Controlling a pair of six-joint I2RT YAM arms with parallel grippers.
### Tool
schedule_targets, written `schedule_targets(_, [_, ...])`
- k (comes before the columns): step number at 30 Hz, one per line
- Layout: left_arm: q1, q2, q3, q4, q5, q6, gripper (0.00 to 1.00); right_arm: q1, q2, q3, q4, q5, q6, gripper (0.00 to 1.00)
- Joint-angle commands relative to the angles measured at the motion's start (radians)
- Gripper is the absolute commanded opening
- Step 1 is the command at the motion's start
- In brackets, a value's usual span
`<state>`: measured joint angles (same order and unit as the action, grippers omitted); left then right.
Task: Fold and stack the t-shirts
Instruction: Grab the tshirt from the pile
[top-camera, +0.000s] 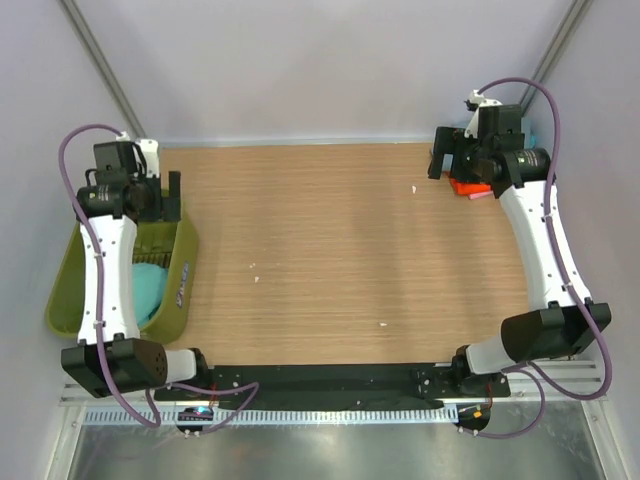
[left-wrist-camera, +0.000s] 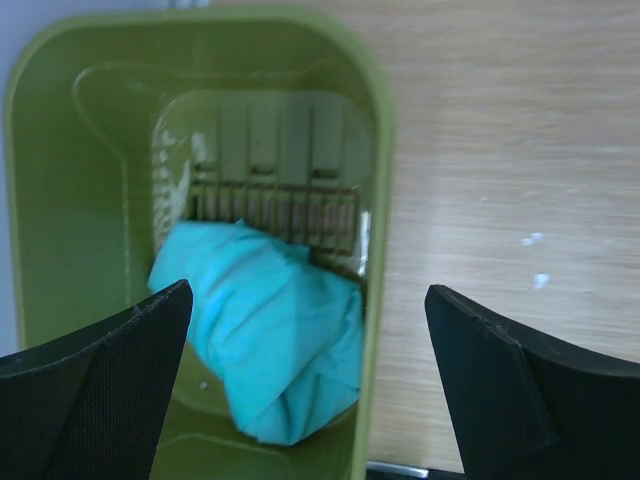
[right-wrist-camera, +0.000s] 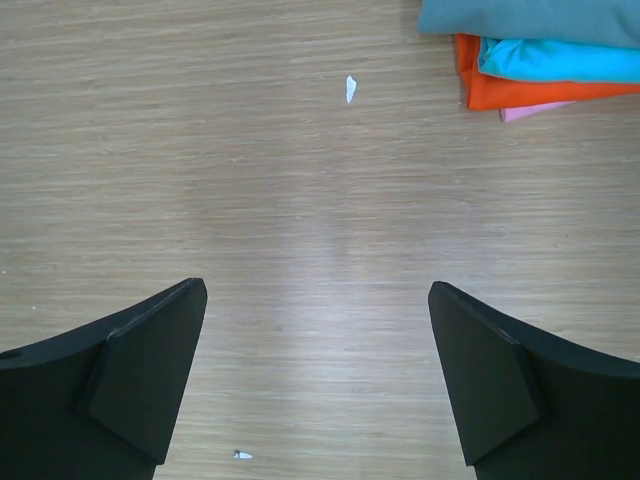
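A crumpled mint-teal t-shirt (left-wrist-camera: 265, 335) lies in the olive-green basket (left-wrist-camera: 80, 150); it also shows in the top view (top-camera: 150, 285). My left gripper (left-wrist-camera: 310, 385) is open and empty, hovering above the basket's right rim, over the far end of the basket in the top view (top-camera: 162, 198). A stack of folded t-shirts sits at the far right: slate grey (right-wrist-camera: 530, 15) on top, bright cyan (right-wrist-camera: 560, 60), then orange-red (right-wrist-camera: 510, 92), with a pink edge underneath. My right gripper (right-wrist-camera: 315, 375) is open and empty above bare table, left of the stack (top-camera: 468, 187), at the far right in the top view (top-camera: 445, 165).
The basket (top-camera: 75, 290) stands at the table's left edge beside the left arm. The wooden table (top-camera: 330, 250) carries a few small white scraps (right-wrist-camera: 350, 88). The right arm partly hides the folded stack in the top view.
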<state>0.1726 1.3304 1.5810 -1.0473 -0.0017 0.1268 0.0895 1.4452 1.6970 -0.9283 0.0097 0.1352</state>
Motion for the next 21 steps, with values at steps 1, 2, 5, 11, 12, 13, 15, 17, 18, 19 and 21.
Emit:
schedule_targets(1, [0.008,-0.083,-0.114,0.045,-0.239,0.065,1.00,-0.005,0.014,0.015,0.054,0.012,-0.017,1.00])
schedule_targets(2, [0.011,-0.091,-0.128,0.055,-0.244,0.071,1.00,-0.005,0.021,0.018,0.060,0.009,-0.028,1.00])
schedule_targets(5, [0.050,-0.093,-0.164,0.061,-0.235,0.080,1.00,-0.004,0.063,0.052,0.056,-0.046,-0.092,1.00])
schedule_targets(11, [0.248,0.021,-0.112,-0.031,-0.077,0.068,1.00,-0.005,0.135,0.128,0.034,-0.216,-0.115,1.00])
schedule_targets(12, [0.272,0.039,-0.108,-0.049,-0.070,0.073,0.98,-0.004,0.138,0.131,0.032,-0.237,-0.115,1.00])
schedule_targets(13, [0.283,0.055,-0.107,-0.056,-0.067,0.076,0.97,-0.005,0.144,0.139,0.029,-0.252,-0.117,1.00])
schedule_targets(15, [0.312,0.091,-0.118,-0.057,-0.038,0.079,0.95,-0.005,0.159,0.147,0.014,-0.289,-0.124,1.00])
schedule_targets(17, [0.337,0.114,-0.130,-0.060,-0.002,0.085,0.91,-0.005,0.170,0.164,0.002,-0.309,-0.131,1.00])
schedule_targets(18, [0.340,0.139,-0.139,-0.071,0.049,0.092,0.90,-0.005,0.184,0.179,-0.009,-0.321,-0.131,1.00])
schedule_targets(19, [0.340,0.157,-0.142,-0.085,0.061,0.096,0.90,-0.005,0.191,0.187,-0.015,-0.323,-0.152,1.00])
schedule_targets(21, [0.343,0.205,-0.162,-0.118,0.091,0.099,0.87,-0.004,0.216,0.214,-0.030,-0.333,-0.158,1.00])
